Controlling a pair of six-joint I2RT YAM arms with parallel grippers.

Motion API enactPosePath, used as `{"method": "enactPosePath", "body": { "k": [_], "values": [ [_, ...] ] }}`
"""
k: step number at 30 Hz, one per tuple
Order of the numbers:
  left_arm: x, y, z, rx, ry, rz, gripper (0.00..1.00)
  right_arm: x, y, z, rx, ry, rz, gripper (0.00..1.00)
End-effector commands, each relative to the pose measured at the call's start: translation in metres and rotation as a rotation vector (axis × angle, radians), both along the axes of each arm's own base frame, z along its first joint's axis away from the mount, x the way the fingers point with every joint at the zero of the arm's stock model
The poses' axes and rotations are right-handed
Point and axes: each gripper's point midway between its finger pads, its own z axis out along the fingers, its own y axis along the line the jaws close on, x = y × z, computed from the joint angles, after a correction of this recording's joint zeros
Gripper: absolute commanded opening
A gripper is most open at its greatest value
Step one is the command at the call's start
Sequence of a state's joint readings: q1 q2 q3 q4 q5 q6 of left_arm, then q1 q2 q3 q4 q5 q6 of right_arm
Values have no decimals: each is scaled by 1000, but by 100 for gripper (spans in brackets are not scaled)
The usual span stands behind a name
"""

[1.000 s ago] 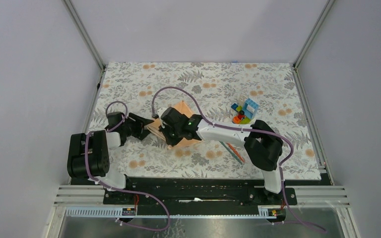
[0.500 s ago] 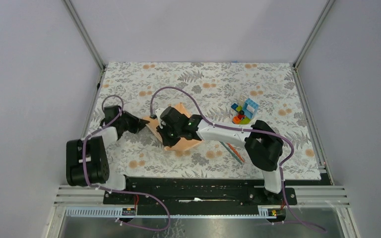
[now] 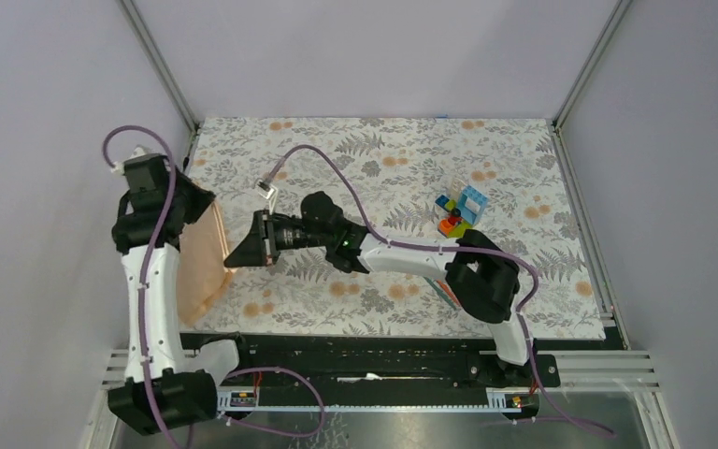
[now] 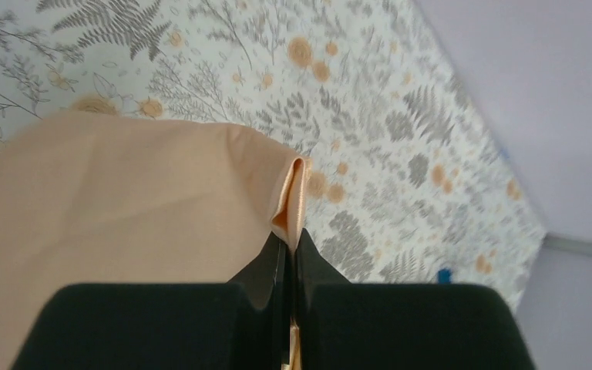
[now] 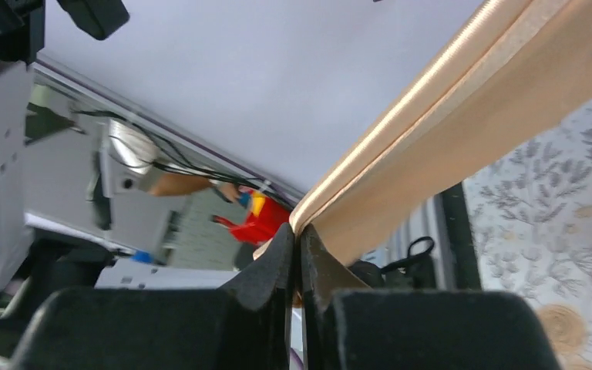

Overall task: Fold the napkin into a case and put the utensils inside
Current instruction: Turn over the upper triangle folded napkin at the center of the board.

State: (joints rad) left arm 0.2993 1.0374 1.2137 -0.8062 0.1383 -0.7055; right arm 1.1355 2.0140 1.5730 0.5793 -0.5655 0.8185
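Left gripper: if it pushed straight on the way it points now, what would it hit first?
The left gripper is shut on a fold of the napkin; beyond that, its line seems to end on the bare floral mat. Depth is unclear.

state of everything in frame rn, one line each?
napkin, held up over the left side of the mat, pinched by both grippers, not yet folded up
left gripper, shut on napkin
right gripper, shut on napkin
utensils, lying on mat, partly hidden by right arm, outside napkin
toy blocks, clustered on mat, untouched
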Motion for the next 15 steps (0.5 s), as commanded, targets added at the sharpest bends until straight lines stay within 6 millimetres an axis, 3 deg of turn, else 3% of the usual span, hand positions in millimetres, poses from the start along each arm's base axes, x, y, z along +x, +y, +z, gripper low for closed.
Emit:
{"method": "enactPosePath", "body": {
  "k": [1,5,6,8,15],
  "values": [
    [47,1,-39,181,102,14,0,-39,-28,-20,67,280,285,0],
    [83,-29,-99,264,222,-35,0,3,-55,-78,12,389,197,0],
    [93,-38,-119,275,258,-56,0,9,-64,-97,-22,412,175,0],
    [110,-59,-142,266,265,-100,0,22,-81,-126,-72,416,132,0],
    [148,-138,-176,243,238,-232,0,47,-146,-207,-304,437,-10,0]
  ]
}}
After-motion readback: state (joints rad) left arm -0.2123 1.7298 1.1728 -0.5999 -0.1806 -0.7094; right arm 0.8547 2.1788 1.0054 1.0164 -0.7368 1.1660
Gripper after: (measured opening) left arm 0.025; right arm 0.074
